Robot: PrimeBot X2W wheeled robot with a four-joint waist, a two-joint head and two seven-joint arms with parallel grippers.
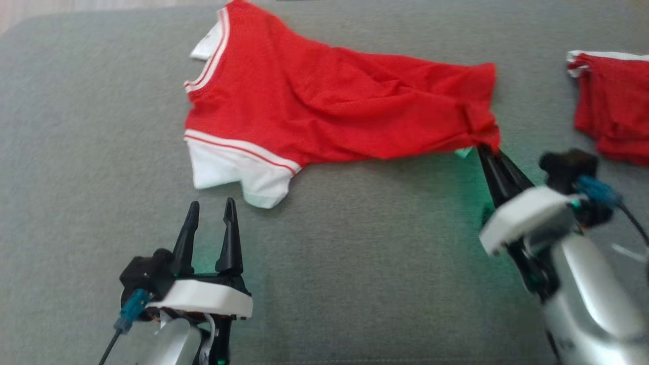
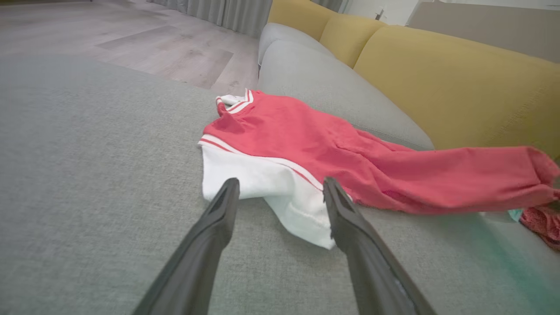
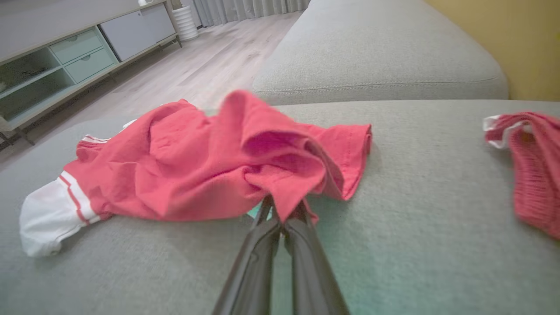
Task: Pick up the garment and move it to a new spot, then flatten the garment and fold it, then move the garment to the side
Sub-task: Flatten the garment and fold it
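I am working over a wide grey sofa seat (image 1: 355, 284), with yellow back cushions (image 2: 459, 87) along its far side in the left wrist view and pale wood floor (image 2: 131, 35) beyond the seat edge. The garment (image 1: 324, 111), a red jersey with white sleeves and red-and-white trim, lies stretched across the upper middle of the seat. Its collar end is toward my left and its hem toward my right, and the body is rumpled in long creases rather than flat. A second red piece (image 1: 613, 116) lies bunched at the far right, well apart from the jersey. Right gripper (image 1: 489, 150): fingers drawn together, pinched on the hem's near right corner, with cloth draped over the tips in the right wrist view. Left gripper (image 1: 212, 205): fingers spread apart and holding nothing, low over the seat with its tips just short of the nearer white sleeve (image 1: 233, 172). I cannot tell whether one tip touches that sleeve. A small teal scrap (image 1: 464, 152) shows under the hem beside the right fingertips, and I cannot tell what it is.
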